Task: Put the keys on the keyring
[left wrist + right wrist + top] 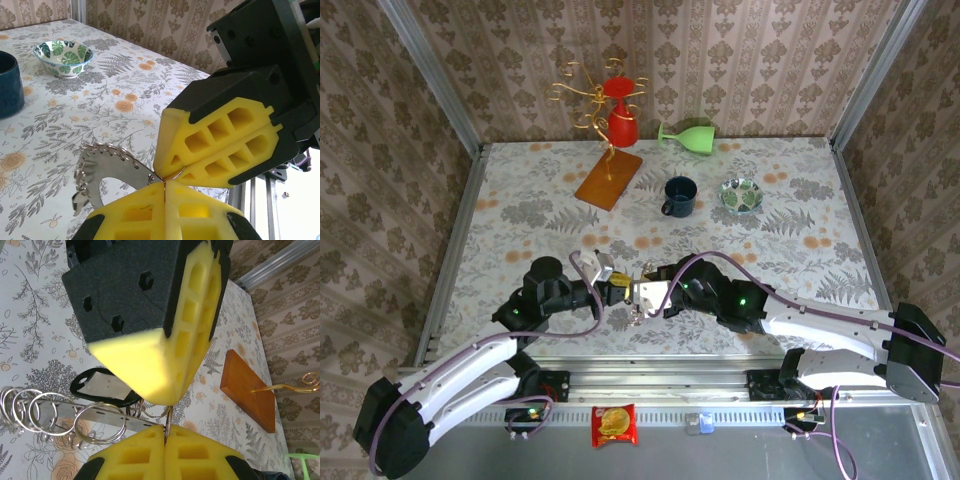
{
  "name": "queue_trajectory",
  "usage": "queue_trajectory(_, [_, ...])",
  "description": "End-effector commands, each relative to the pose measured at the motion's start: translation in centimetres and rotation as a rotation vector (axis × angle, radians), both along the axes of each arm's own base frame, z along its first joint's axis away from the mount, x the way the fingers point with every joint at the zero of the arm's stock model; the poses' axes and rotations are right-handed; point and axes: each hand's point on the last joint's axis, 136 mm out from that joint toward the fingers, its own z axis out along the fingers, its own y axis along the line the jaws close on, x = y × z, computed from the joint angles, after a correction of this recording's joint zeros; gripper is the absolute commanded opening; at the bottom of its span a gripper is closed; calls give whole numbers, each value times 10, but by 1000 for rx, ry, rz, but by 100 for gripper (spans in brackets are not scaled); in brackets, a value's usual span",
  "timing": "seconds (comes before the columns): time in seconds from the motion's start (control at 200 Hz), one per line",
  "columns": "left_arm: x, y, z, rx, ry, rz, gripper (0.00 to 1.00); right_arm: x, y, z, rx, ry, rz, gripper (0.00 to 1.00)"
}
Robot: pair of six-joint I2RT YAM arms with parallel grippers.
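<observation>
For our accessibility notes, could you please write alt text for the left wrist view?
Two shut yellow-padded claws meet tip to tip, the left claw from below and the right claw from upper right, pinching a silvery keyring above a floral table. A blue mug and a leaf-patterned bowl stand behind.

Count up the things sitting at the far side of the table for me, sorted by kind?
Goblets: 2, a red goblet and a green goblet
Mugs: 1, the dark blue mug
Bowls: 1, the leaf-patterned bowl
Stands: 1, the gold wire stand on a wooden base
Total: 5
</observation>
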Motion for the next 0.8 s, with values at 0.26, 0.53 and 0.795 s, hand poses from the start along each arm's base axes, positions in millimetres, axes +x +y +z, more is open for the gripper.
queue_trajectory(0.26, [26,8,20,-43,-17,116,0,-24,6,9,31,20,89,0])
queue_trajectory(0.53, [17,3,30,-96,-25,50,0,-16,11,1,20,28,55,0])
queue_trajectory(0.795, [22,11,20,-64,-17,116,0,12,8,-9,67,102,-88,0])
